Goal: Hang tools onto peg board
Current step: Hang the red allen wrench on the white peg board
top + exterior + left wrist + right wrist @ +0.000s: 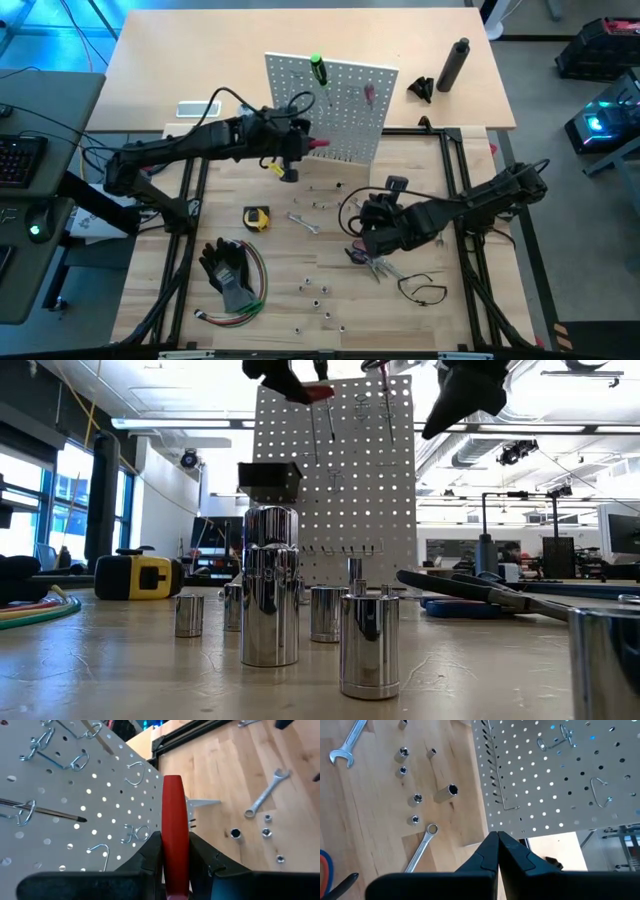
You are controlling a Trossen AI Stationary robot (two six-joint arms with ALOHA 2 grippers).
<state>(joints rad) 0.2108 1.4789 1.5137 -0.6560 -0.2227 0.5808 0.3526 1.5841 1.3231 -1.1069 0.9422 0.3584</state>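
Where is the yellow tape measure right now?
In the high view, the yellow tape measure lies on the wooden table's left half, in front of the white peg board, with the black gloves nearest to it.

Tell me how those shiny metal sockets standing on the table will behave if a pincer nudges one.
The tallest socket is narrow for its height, so a push high up would probably tip it. Round and polished, it would likely roll once down and may slip between fingers. One socket already lies on its side by the peg board. They look like solid metal, probably heavy for their size.
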